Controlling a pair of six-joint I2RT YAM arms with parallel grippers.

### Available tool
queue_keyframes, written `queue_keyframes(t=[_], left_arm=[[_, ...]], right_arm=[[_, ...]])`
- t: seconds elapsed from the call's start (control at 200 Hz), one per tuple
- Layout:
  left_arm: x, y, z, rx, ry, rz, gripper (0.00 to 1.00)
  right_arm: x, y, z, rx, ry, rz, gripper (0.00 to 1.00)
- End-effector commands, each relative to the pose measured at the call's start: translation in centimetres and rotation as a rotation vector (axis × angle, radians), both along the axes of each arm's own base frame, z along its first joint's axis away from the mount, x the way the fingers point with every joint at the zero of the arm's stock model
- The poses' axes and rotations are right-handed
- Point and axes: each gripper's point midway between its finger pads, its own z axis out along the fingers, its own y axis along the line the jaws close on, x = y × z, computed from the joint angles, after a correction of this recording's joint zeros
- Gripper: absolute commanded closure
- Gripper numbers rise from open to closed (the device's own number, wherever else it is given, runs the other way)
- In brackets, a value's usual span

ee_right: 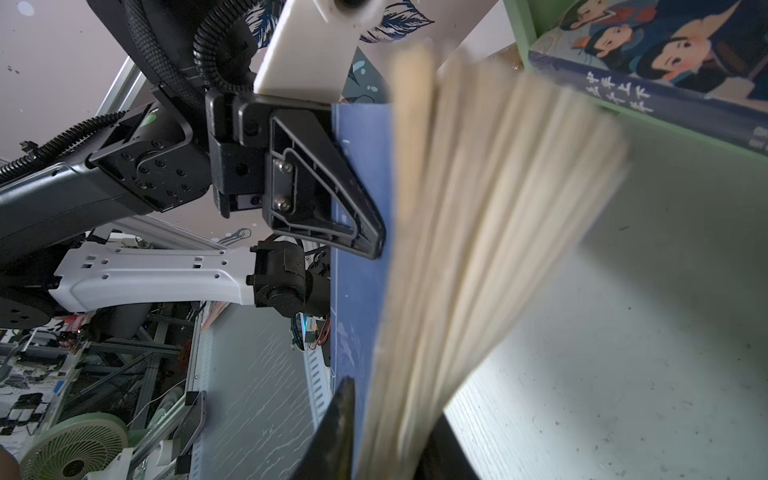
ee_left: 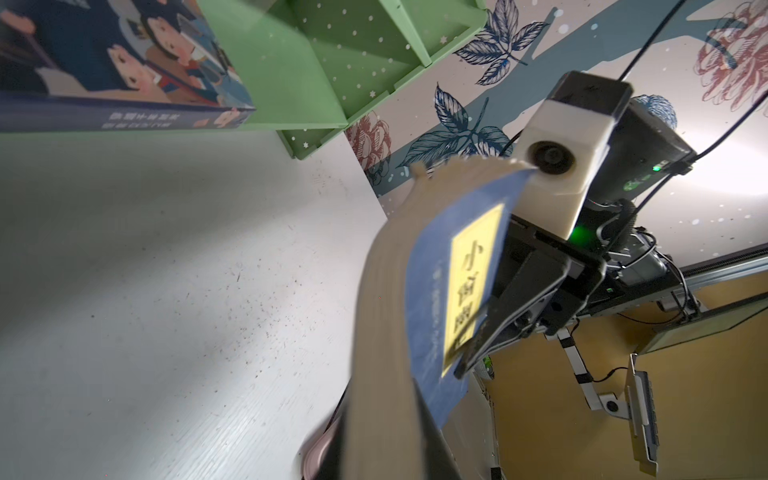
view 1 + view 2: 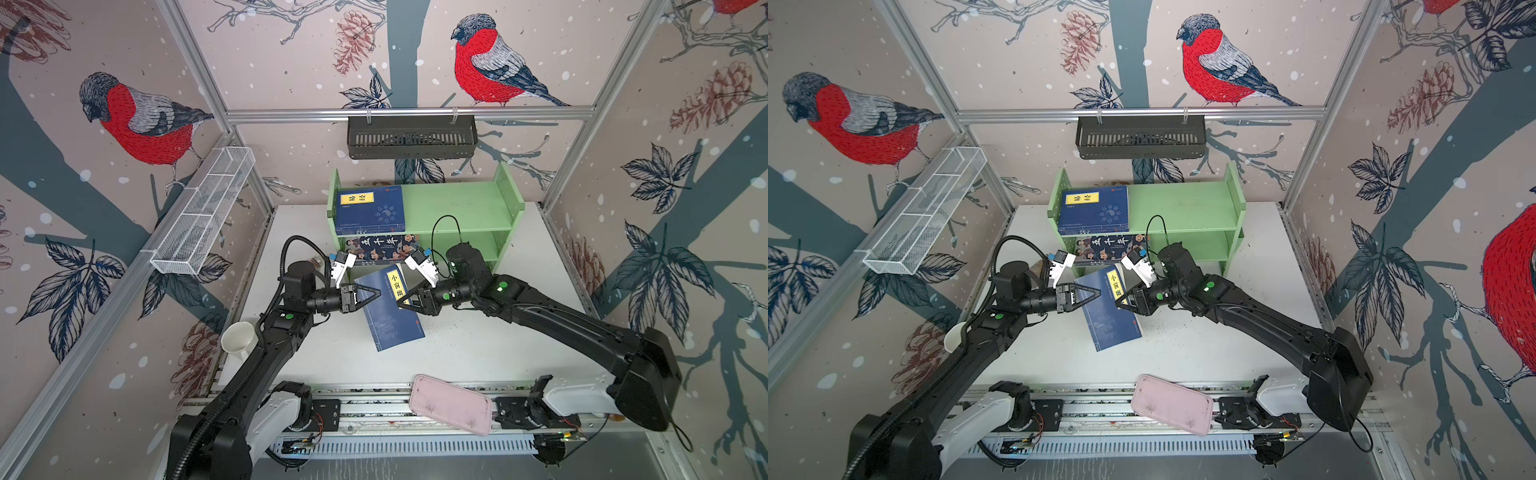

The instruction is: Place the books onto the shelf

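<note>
A navy book with a yellow label [image 3: 390, 316] [image 3: 1111, 320] hangs tilted over the table in front of the light green shelf [image 3: 457, 203] [image 3: 1183, 203]. My left gripper [image 3: 372, 296] [image 3: 1096, 294] [image 2: 386, 453] is shut on its left edge. On the opposite edge my right gripper [image 3: 402, 306] [image 3: 1120, 305] [image 1: 390, 436] has a jaw on each side, parted, and the pages [image 1: 478, 249] fan out loose and blurred between them. Another navy book [image 3: 370, 210] lies flat on the top tier. The cartoon-figure book [image 3: 382, 248] [image 2: 116, 62] [image 1: 665, 54] lies on the lower tier.
A pink tray [image 3: 451, 409] rests on the front rail. A white cup [image 3: 237, 337] sits at the table's left edge beside my left arm. A white wire mesh basket [image 3: 203, 212] hangs on the left wall. A black slotted basket [image 3: 411, 137] hangs above the shelf.
</note>
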Motion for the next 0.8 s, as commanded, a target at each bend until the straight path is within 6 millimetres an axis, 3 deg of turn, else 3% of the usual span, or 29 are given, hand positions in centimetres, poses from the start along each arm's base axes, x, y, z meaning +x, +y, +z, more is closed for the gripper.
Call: queue_keyframes(t=[0.0, 0.1, 0.205, 0.34, 0.45, 0.47, 0.62, 0.795], left_arm=[[-0.5, -0.3, 2.1, -0.033, -0.054, -0.044, 0.99], [-0.6, -0.3, 3.7, -0.038, -0.108, -0.050, 1.00], [-0.6, -0.3, 6.5, -0.034, -0.223, -0.057, 1.00], [1.0, -0.1, 10.1, 0.014, -0.344, -0.006, 1.00], [3.1, 0.3, 12.5, 0.037, -0.391, 0.078, 1.00], [3.4, 0.5, 13.9, 0.031, -0.416, 0.096, 1.00], [6.1, 2.0, 18.4, -0.053, -0.410, 0.232, 1.00], [8.9, 4.0, 20.3, -0.231, -0.273, 0.352, 1.00]], right_arm=[[0.1, 0.1, 1.0, 0.012, -0.045, 0.024, 0.61], [2.0, -0.8, 1.7, -0.011, -0.092, -0.066, 0.51], [5.6, -3.7, 3.6, 0.032, -0.133, -0.240, 0.46], [8.1, -9.0, 9.1, 0.200, -0.226, -0.430, 0.37], [8.0, -11.5, 12.1, 0.298, -0.281, -0.512, 0.18], [7.9, -11.7, 12.4, 0.309, -0.288, -0.517, 0.16], [7.3, -11.2, 13.0, 0.347, -0.251, -0.488, 0.19], [5.8, -8.5, 12.2, 0.421, -0.187, -0.412, 0.24]])
